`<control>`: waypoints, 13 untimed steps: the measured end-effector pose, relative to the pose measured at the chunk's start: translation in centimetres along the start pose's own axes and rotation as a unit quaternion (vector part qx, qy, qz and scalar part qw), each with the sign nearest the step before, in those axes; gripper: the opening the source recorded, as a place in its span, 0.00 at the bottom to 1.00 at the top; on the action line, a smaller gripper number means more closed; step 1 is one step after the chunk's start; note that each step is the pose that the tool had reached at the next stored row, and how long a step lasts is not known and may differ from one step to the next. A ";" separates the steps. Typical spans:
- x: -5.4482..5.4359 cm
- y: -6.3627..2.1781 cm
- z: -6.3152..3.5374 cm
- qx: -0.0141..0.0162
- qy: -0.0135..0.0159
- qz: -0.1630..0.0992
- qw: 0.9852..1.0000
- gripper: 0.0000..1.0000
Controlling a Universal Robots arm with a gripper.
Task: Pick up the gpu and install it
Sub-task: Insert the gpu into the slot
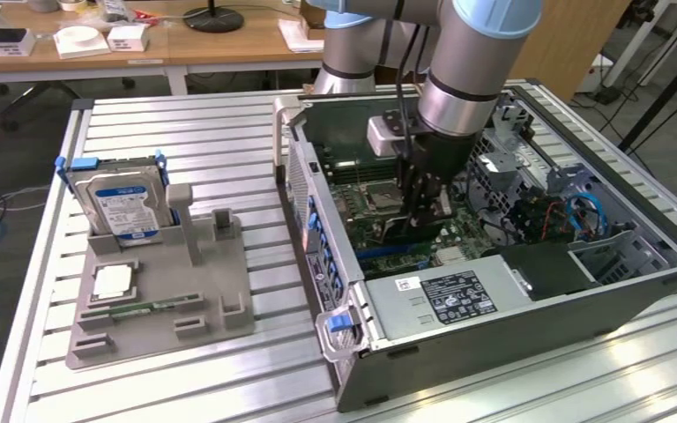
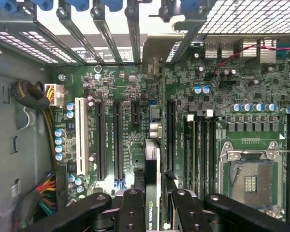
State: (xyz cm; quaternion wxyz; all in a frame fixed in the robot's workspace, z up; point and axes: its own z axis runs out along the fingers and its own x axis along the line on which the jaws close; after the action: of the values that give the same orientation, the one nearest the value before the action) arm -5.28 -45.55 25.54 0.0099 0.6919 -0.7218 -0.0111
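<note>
While reaching straight down into the case (image 1: 621,291), hand (image 2: 152,205) grips gpu (image 2: 152,159).

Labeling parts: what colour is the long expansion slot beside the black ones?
White, clearest in the wrist view.

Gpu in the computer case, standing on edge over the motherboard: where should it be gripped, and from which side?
Probably its upper long edge, from straight above, jaws across the two flat faces. The gpu stands thin and edge-on over the motherboard slots, so its lower edge should stay free. The gripper holds it that way.
</note>
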 end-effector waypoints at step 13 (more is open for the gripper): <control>0.3 0.06 -0.30 0.000 0.001 0.000 1.000 0.26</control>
State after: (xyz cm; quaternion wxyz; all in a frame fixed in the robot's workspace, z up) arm -5.35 -45.82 25.85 0.0106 0.6919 -0.7219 -0.0105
